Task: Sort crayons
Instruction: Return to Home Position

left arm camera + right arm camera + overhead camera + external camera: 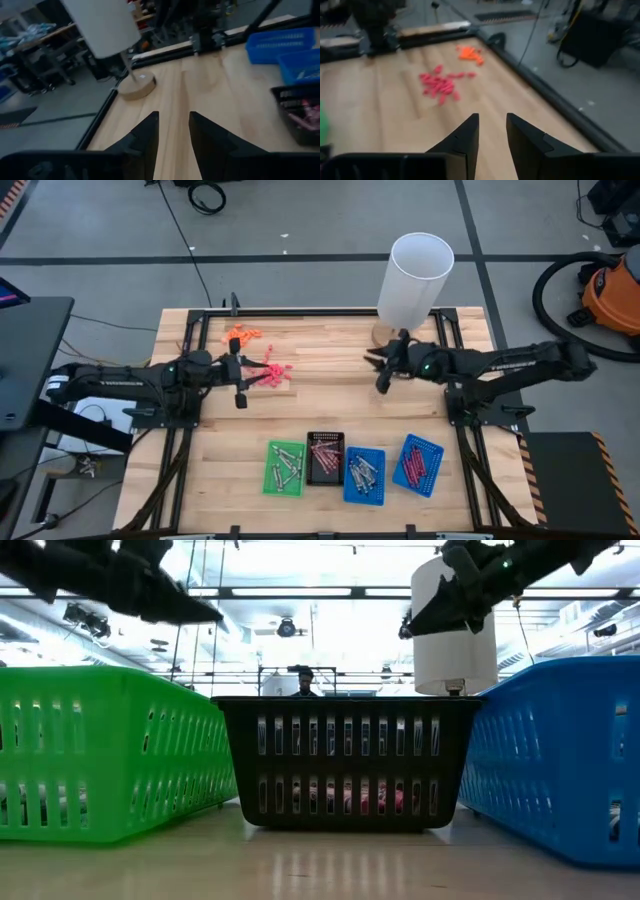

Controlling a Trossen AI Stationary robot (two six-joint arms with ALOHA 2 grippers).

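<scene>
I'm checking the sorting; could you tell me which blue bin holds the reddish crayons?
The blue bin at the row's right end, set askew; the other blue bin, beside the black bin, holds grey crayons.

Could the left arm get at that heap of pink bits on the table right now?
Probably yes: the left gripper hangs open right beside the pink bits, which lie loose on the bare table with nothing in between.

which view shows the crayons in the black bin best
The high view: it looks straight down into the black bin, so its crayons lie in sight. The low view shows only the slotted front wall, with reddish glimpses through it. The left wrist view catches one corner; the right wrist view shows none clearly.
</scene>
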